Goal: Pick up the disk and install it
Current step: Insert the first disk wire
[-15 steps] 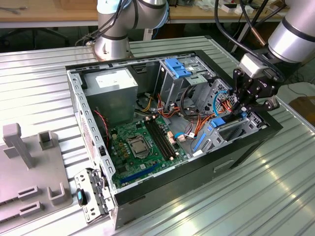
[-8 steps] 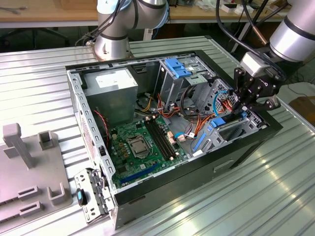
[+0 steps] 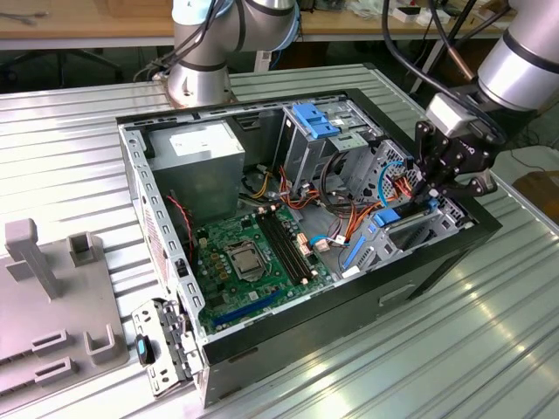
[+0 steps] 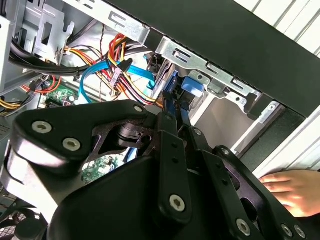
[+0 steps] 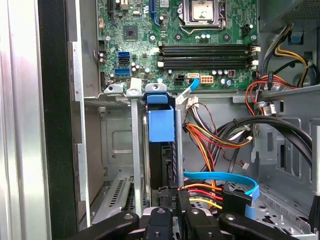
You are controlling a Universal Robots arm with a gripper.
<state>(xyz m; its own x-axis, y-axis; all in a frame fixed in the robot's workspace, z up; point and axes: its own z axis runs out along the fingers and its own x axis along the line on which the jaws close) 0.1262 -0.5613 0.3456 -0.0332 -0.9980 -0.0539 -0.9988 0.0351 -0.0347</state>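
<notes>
In the exterior view, the open computer case (image 3: 262,349) lies on a ribbed metal table (image 3: 489,349), and the gripper (image 3: 430,196) reaches into the case's corner at the right of the frame, closed on the disk (image 3: 397,229) — its blue rails slant down into the drive bay there.

In the second wrist view, the fingers (image 4: 172,150) sit narrow at centre frame, pinching the disk's (image 4: 186,92) thin edge as it enters the metal bay; a hand (image 4: 292,190) rests at lower right.

In the first wrist view, the disk (image 5: 161,145) stands on edge in the bay slot at centre, blue end uppermost, the gripper (image 5: 179,207) clamped low on it. The motherboard (image 5: 200,45) fills the upper frame.

I judge the disk stiff, fairly heavy and shock-sensitive — best held by its rail edges, as here, and slid straight.
</notes>
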